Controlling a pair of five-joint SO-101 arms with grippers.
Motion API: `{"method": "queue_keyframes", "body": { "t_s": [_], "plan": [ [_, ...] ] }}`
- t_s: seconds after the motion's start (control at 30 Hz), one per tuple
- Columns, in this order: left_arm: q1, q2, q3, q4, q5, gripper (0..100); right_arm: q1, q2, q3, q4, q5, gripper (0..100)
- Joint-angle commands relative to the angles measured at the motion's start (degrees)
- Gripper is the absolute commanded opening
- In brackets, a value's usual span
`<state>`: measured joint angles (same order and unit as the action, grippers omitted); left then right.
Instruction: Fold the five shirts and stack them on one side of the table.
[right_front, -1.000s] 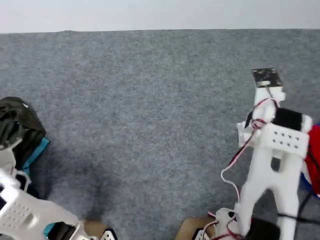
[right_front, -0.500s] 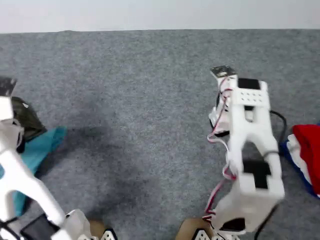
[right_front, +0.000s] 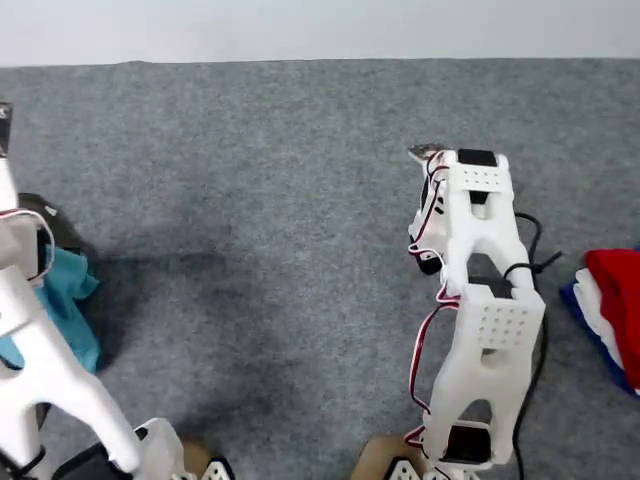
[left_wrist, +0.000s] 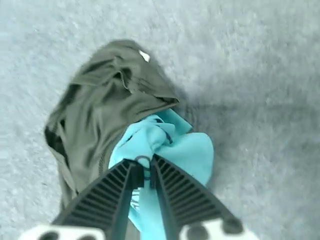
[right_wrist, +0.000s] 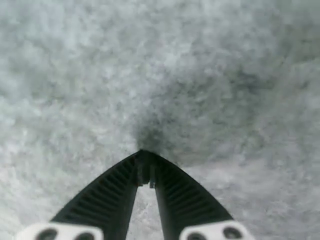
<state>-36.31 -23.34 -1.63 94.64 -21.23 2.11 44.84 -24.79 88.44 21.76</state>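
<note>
Left wrist view has the left pincer (left_wrist: 143, 169) pinching a bunched fold of the teal shirt (left_wrist: 185, 150), its jaws pressed together on the cloth. The teal shirt touches the dark olive shirt (left_wrist: 105, 105), which lies crumpled on the grey felt worktop (left_wrist: 260, 75). Which of the two overlaps the other cannot be told.

In the high view both garments sit at the left edge of the worktop (right_front: 250, 200). The teal shirt (right_front: 68, 300) is nearer than the dark olive shirt (right_front: 55, 228), and the left arm (right_front: 40, 370) partly covers them.

The right pincer (right_wrist: 146, 172) is pressed together on nothing, its tips aimed down at bare felt. The right arm (right_front: 480, 300) stands right of the middle and stretches toward the far side. It is just left of the red, white and blue pile (right_front: 612, 295) at the right edge.

Half a second ago the teal shirt spread out to the right and toward the near edge. It is now gathered into a tighter bunch close against the left arm. The left arm's far end has moved further away along the left edge.

A second ago the right arm stood at the right edge, over the pile and hiding most of it. It has since swung left toward the middle, leaving the pile uncovered. In the last half second it has straightened with little sideways shift.
</note>
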Motion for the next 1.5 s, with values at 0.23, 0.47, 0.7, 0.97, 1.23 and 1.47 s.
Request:
{"method": "queue_keyframes", "body": {
  "t_s": [0.23,0.47,0.7,0.97,1.23,1.47],
  "plan": [
    [0.53,-1.93,-3.82,-0.79,0.62,0,6.20,0.40,0.35,8.92,4.22,0.9],
    [0.53,-1.93,-3.65,-0.79,0.62,0,12.18,0.31,0.35,12.18,7.82,0.9],
    [0.62,-1.85,-3.56,-0.79,0.62,0,15.60,-0.22,0.35,12.62,9.23,0.9],
    [0.88,-1.85,-3.56,-0.79,0.62,0,6.29,-12.00,-0.62,13.05,8.70,0.9],
    [5.71,-1.93,-3.47,0.88,2.55,0,-10.59,-15.69,-0.26,6.73,8.70,0.9],
    [5.80,-1.93,-3.47,0.79,3.52,0,-13.76,-7.25,-0.62,-6.64,8.70,0.9]
  ]
}}
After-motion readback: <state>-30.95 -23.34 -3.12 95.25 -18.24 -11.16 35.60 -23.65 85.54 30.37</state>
